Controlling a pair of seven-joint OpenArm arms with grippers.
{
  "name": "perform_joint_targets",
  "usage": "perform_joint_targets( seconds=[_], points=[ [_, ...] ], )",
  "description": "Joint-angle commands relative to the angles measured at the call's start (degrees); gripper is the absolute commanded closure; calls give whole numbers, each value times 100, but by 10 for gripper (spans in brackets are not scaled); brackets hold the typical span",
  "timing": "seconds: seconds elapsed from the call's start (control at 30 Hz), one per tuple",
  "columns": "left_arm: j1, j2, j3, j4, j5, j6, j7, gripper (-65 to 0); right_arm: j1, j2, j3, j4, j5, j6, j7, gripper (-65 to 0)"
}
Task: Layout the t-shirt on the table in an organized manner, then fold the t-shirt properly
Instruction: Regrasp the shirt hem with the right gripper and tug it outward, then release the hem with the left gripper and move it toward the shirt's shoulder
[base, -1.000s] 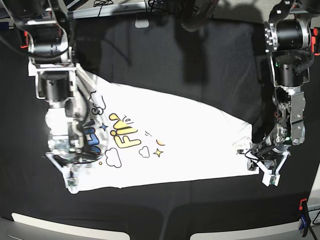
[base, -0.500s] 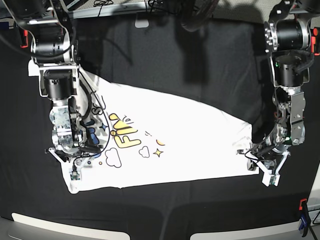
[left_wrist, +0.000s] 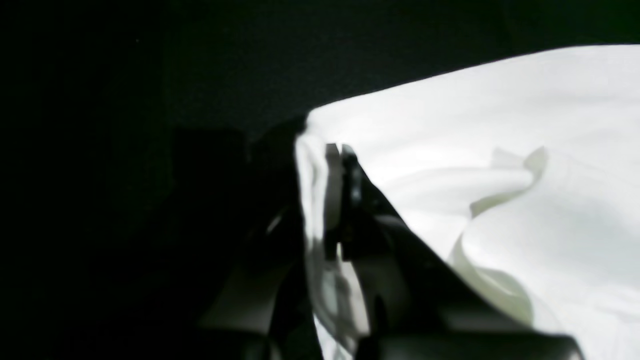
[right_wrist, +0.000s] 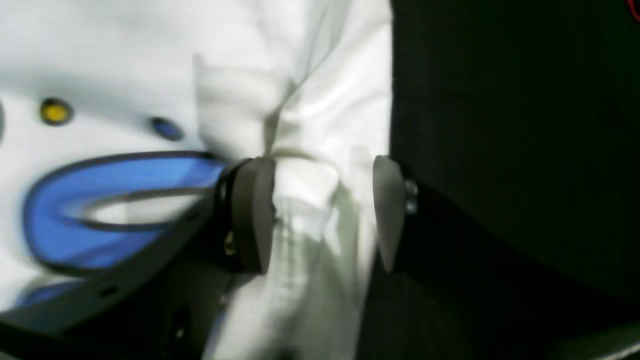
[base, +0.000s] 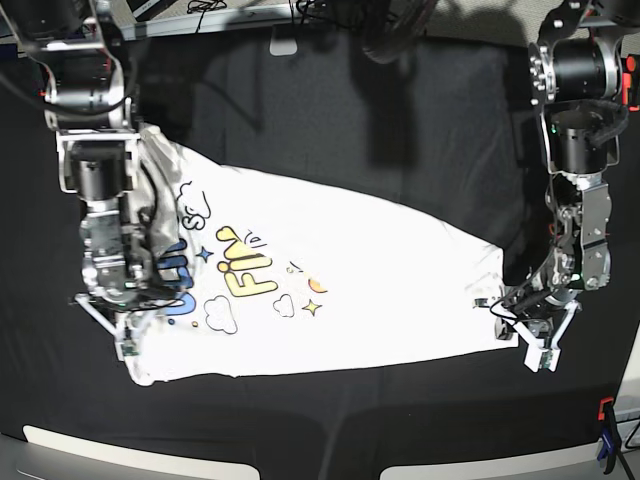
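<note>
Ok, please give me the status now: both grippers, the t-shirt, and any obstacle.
Left gripper shut on t-shirt edge. Right gripper open, jaws straddling the opposite edge. Shirt print-up on table, not folded. No obstacle seen.

A strip of pale grey surface ran behind the far edge of the black-draped work area, crossed by loose black cables in the base view. A small light grey rounded object sat at the middle of that far edge. Along the near edge, two pale curved panels showed at the bottom of the frame, one on either side. An orange-and-blue clamp stood at the lower right corner, and a red fitting showed at the upper right edge. Light fell bright from above, and soft dark shadows lay across the far part of the black cloth. Both wrist views showed white fabric beside dark cloth.
</note>
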Motion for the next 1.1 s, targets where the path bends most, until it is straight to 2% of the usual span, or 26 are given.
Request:
perform_joint_targets(
  seconds=[0.0, 0.17, 0.3, 0.33, 0.43, 0.53, 0.73, 0.9, 1.07],
  points=[
    [-190, -68, -22, 98, -68, 22, -131, 0, 140, 188, 24, 44, -44, -114, -55, -303],
    [-190, -68, -22, 98, -68, 22, -131, 0, 140, 470, 24, 44, 321, -111, -74, -303],
    [-192, -68, -22, 98, -68, 22, -131, 0, 140, 474, 24, 44, 337, -107, -68, -302],
    [-192, -68, -22, 98, -68, 22, -131, 0, 140, 457, 24, 44, 337, -105, -68, -285],
    [-190, -68, -22, 98, -68, 22, -133, 0, 140, 428, 24, 44, 337, -105, -68, -181],
    [-190, -68, -22, 98, -66, 22, -131, 0, 140, 448, 24, 44, 330, -107, -70, -4],
    [-197, -68, -22, 98, 22, 24, -247, 0, 149, 459, 24, 46, 328, -105, 42, 0],
    [-240, -68, -22, 98, 439, 24, -369, 0, 251, 459, 24, 50, 328, -98, 66, 0],
    [-249, -68, -20, 98, 452, 22, -651, 0, 485, 461, 24, 50, 328, -92, 52, 0]
  ],
)
